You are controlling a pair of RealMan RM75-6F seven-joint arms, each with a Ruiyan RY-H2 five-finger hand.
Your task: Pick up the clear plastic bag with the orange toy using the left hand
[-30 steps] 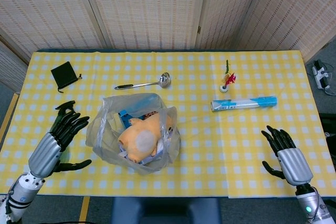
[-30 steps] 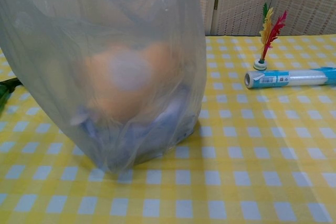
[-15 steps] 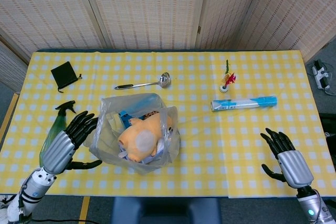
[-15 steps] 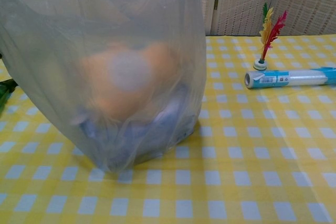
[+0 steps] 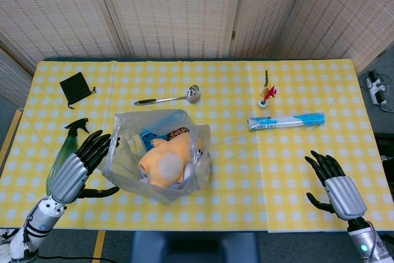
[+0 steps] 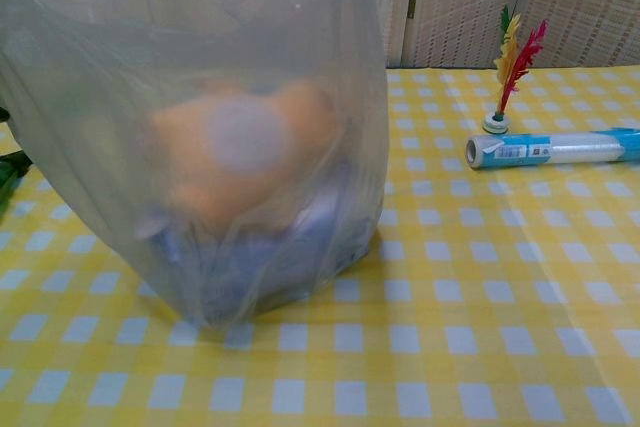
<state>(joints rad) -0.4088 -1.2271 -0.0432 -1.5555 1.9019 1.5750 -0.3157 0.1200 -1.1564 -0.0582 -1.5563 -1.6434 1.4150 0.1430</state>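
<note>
Left hand [image 5: 79,167] hovers with fingers spread at the left edge of the clear plastic bag [image 5: 157,159], fingertips at or just against the film, gripping nothing. Behind it lies a green spray bottle [image 5: 61,152], with a black pouch [image 5: 76,87] farther back. The bag sits on the yellow checked table [image 5: 246,177], an orange toy [image 5: 165,163] inside; it fills the left part of the chest view. Beyond it rests a ladle [image 5: 169,97]; further right stand a feathered shuttlecock [image 5: 266,95] and a blue-capped roll [image 5: 286,121]. Right hand [image 5: 335,186] hovers open near the table's front edge, holding nothing.
</note>
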